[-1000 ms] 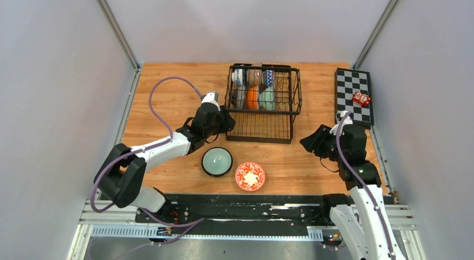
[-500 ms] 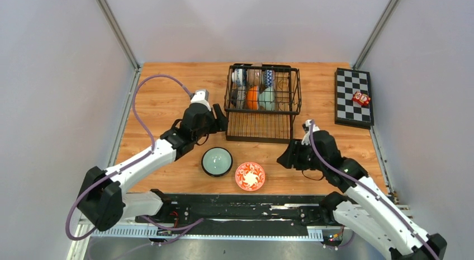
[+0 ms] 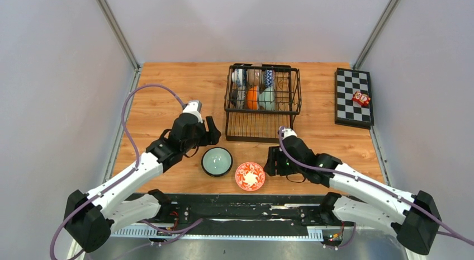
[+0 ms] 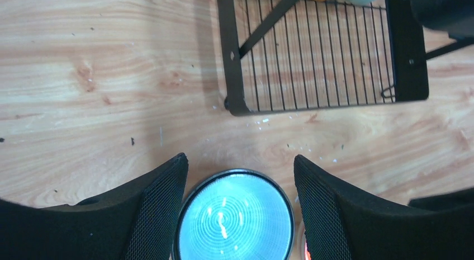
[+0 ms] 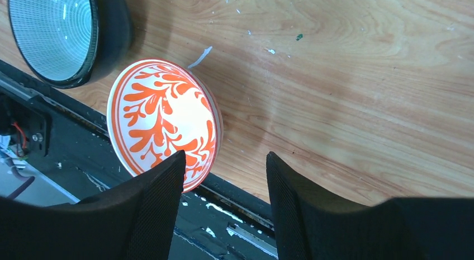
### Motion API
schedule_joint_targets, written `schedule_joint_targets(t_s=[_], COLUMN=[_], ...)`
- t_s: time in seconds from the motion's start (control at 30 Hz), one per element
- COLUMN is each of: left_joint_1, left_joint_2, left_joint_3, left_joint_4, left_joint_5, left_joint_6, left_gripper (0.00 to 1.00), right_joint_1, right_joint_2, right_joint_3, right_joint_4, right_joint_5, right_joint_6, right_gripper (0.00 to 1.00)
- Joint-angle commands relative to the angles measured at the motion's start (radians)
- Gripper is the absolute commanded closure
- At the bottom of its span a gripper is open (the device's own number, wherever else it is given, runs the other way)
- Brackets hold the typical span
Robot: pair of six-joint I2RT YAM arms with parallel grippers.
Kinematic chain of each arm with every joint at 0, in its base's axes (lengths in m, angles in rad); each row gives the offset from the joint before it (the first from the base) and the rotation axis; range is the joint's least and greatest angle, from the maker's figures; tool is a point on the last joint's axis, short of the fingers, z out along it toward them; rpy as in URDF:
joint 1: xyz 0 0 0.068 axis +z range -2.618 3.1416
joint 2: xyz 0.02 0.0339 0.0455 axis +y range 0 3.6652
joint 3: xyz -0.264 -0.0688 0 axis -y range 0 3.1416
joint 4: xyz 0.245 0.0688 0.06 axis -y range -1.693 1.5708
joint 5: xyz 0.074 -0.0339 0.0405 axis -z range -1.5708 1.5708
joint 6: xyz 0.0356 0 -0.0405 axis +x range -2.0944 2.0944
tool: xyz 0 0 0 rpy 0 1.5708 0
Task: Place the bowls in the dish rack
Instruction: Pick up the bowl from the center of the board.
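Left tool (image 4: 239,162) gapes empty at the pale green bowl's (image 3: 217,161) 11 o'clock. Right tool (image 5: 225,156), open and empty, sits at the orange-red bowl's (image 3: 250,176) 3 o'clock. The left lies at the dish rack's (image 3: 260,126) 8 o'clock, the right at its 6 o'clock.

The pale green bowl (image 4: 233,218) is glossy ceramic, the table (image 4: 84,75) grained wood, the dish rack (image 4: 411,58) matt metal.
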Motion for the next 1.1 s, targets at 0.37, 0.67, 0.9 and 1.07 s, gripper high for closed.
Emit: schedule_joint_targets(t_s=[0.37, 0.67, 0.9, 1.07], left_joint_1=[-0.035, -0.035, -0.036, -0.035], left_joint_2=[-0.182, -0.232, -0.242, -0.248], left_joint_3=[-0.085, -0.104, -0.103, -0.097], left_joint_4=[-0.156, -0.167, -0.179, -0.198], left_joint_5=[0.166, 0.253, 0.31, 0.318], left_joint_6=[-0.02, -0.018, -0.017, -0.007], left_gripper=[0.28, 0.28, 0.28, 0.28], right_joint_1=[0.145, 0.156, 0.157, 0.158], right_joint_2=[0.22, 0.318, 0.388, 0.414], right_joint_3=[0.075, 0.082, 0.076, 0.083], right_joint_4=[0.097, 0.119, 0.163, 0.172], right_joint_5=[0.082, 0.098, 0.081, 0.084], right_joint_6=[-0.006, -0.023, -0.021, -0.028], right_gripper=[0.45, 0.52, 0.6, 0.72])
